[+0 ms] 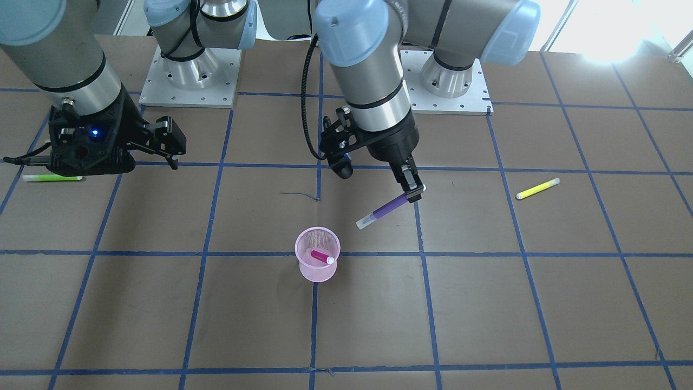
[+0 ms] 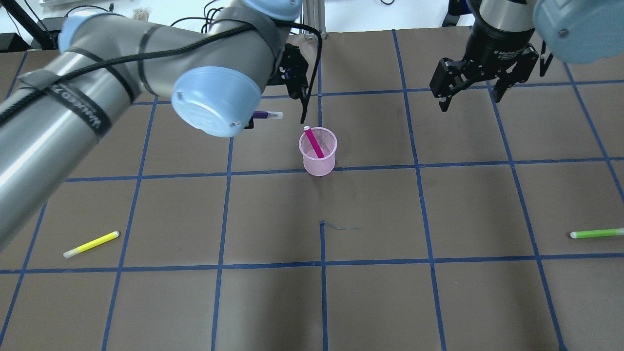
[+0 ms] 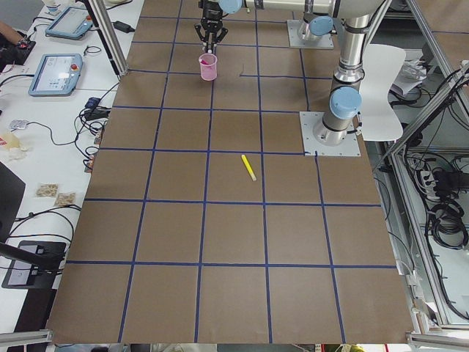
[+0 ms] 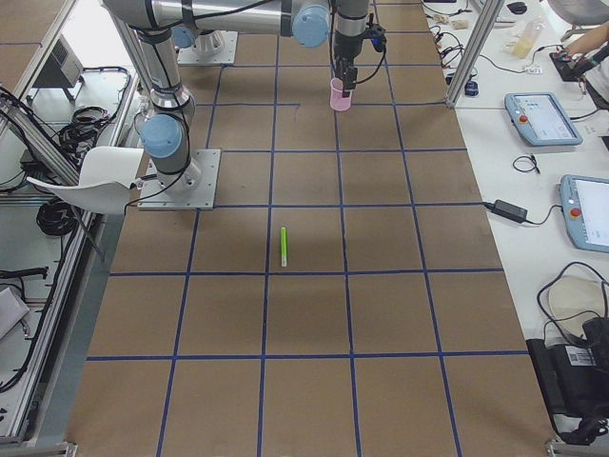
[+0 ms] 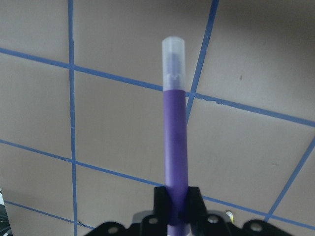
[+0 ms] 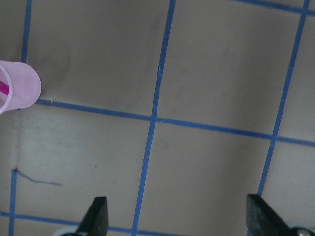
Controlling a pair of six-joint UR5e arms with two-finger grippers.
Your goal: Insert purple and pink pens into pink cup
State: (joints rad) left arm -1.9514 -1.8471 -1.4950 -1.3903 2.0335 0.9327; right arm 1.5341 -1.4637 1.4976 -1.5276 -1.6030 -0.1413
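- Here, a brown worktop (image 2: 370, 292) marked with a blue tape grid is shared by two robot arms.
- The left gripper (image 1: 414, 192) is closed on one end of a purple pen (image 1: 387, 208). The pen is pinched between both fingers, and its clear-capped end sticks out ahead of them.
- The purple pen is off the worktop, near the pink cup (image 1: 318, 254) on the robot's left side. It does not touch the cup.
- The pink cup stands upright out in the worktop's middle, away from its edges.
- A pink pen (image 1: 322, 257) leans inside the cup, with its white tip poking above the rim.
- The right gripper (image 2: 469, 97) hangs wide open and empty, well apart from the cup on the robot's right.
- A yellow pen (image 2: 91, 243) lies flat toward the worktop's left end.
- A green pen (image 2: 597, 233) lies flat toward the right end.
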